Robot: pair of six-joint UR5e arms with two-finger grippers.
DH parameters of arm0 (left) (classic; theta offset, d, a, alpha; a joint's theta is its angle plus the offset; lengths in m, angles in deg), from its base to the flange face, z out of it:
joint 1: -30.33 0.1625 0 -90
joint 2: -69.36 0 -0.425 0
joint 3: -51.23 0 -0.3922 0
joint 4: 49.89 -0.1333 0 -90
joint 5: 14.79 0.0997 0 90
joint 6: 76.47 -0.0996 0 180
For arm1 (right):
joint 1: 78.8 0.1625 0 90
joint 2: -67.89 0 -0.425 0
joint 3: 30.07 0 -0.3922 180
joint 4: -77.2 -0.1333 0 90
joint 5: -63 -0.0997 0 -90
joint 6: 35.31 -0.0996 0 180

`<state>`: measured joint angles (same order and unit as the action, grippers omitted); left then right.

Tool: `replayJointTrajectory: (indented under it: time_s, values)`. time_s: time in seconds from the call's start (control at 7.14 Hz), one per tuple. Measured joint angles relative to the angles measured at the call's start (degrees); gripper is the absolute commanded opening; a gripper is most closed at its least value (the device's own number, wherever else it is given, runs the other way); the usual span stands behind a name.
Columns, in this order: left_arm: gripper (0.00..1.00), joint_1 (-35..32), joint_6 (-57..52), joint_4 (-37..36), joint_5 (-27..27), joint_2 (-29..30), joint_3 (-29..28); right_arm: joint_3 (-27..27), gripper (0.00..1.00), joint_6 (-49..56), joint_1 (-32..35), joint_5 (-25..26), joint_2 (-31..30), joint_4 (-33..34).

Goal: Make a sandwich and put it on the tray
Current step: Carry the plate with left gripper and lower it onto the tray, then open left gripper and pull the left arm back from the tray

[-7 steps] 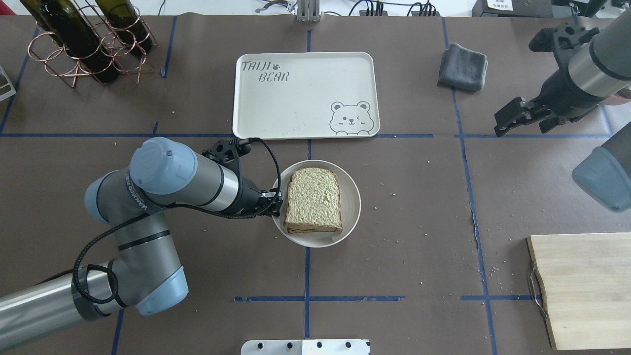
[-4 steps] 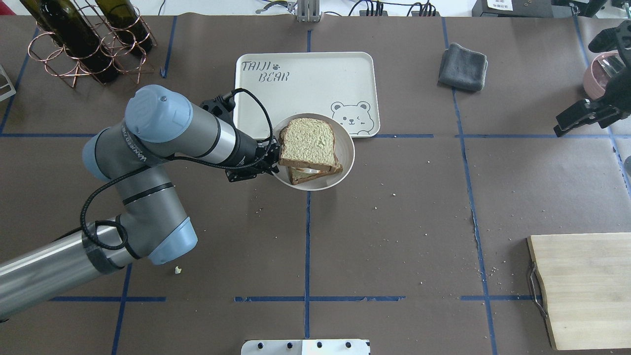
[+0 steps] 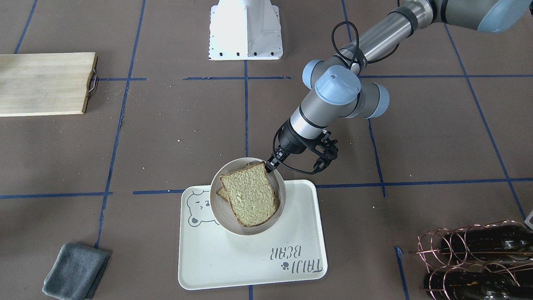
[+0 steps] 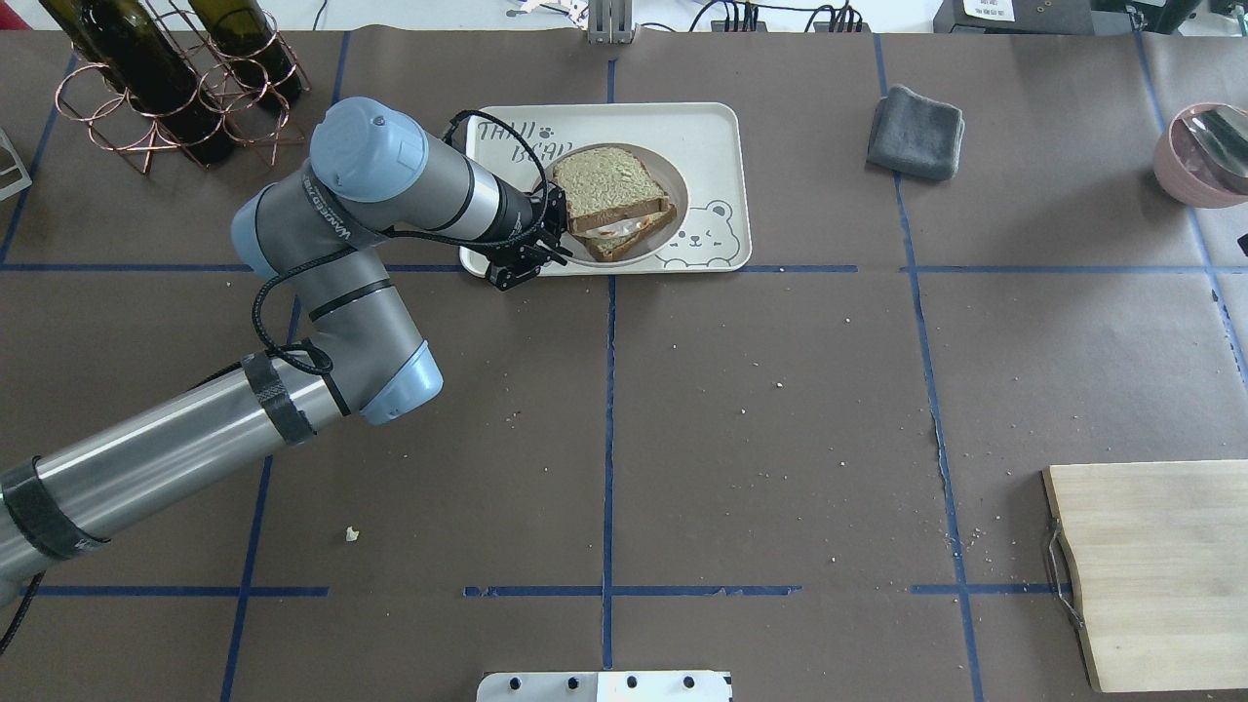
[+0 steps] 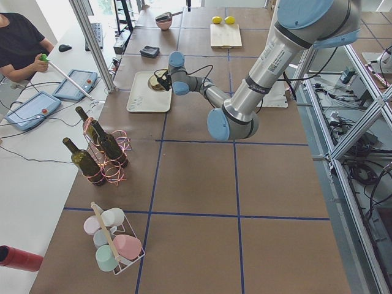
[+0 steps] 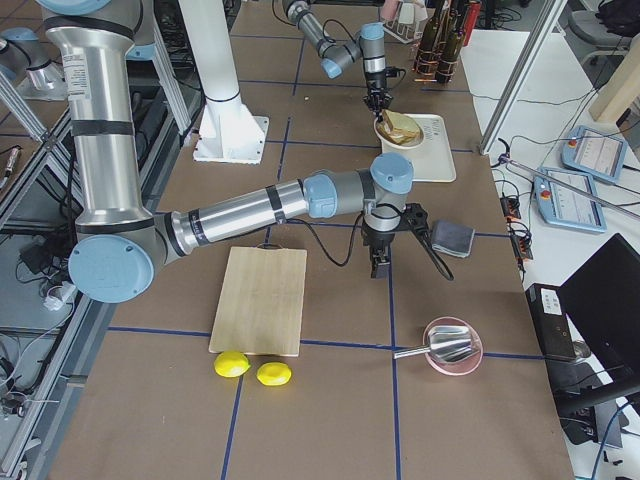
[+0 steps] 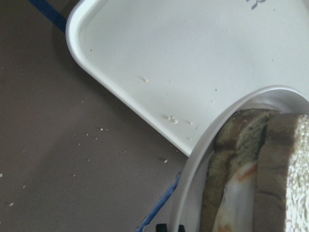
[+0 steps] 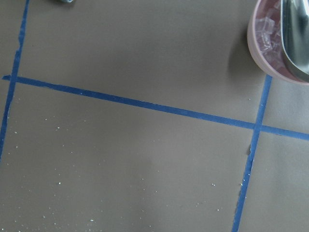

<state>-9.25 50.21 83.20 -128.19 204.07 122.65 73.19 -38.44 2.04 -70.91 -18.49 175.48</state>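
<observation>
The sandwich (image 4: 609,185) lies on a small round white plate (image 4: 676,195): two tan slices with dark crusts, offset, with egg white showing between them. My left gripper (image 4: 558,222) is shut on the plate's left rim and holds it, tilted, over the cream bear tray (image 4: 702,136). I cannot tell if the plate touches the tray. The front view shows the sandwich (image 3: 250,196), plate (image 3: 250,231), tray (image 3: 233,258) and left gripper (image 3: 270,165). The left wrist view shows the plate rim (image 7: 207,140), sandwich (image 7: 270,164) and tray (image 7: 183,63). My right gripper (image 6: 380,262) shows only in the right side view; open or shut, I cannot tell.
A grey cloth (image 4: 916,132) lies right of the tray. A copper rack with wine bottles (image 4: 175,88) stands at the far left. A wooden cutting board (image 4: 1160,575) lies near right. A pink bowl with a metal scoop (image 4: 1204,156) sits at the right edge. Two lemons (image 6: 255,368) lie beside the board.
My left gripper has carried the plate with the sandwich from the table's middle away from me, over the tray. The top slice has slid askew. The right arm has drawn back out of the overhead view.
</observation>
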Motion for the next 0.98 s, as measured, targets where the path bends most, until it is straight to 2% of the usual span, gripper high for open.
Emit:
replayJointTrajectory:
  time_s: [0.28,0.56,0.84,0.98]
  values:
    - [0.0,-0.11,5.46,3.67,5.2,4.0,-7.71,-1.49,1.0,-0.05,1.65,-0.01,0.14,-0.3]
    - [0.0,0.07,6.59,5.27,8.39,5.57,-11.75,-1.73,1.0,-0.25,1.83,0.1,-0.14,-0.36]
    - [0.55,0.26,6.45,5.5,9.32,6.2,-12.98,-1.54,1.0,-0.36,1.92,0.02,-0.27,-0.42]
    - [1.0,0.32,5.8,5.51,9.5,6.22,-13.0,-1.51,1.0,-0.4,1.97,0.01,-0.27,-0.44]
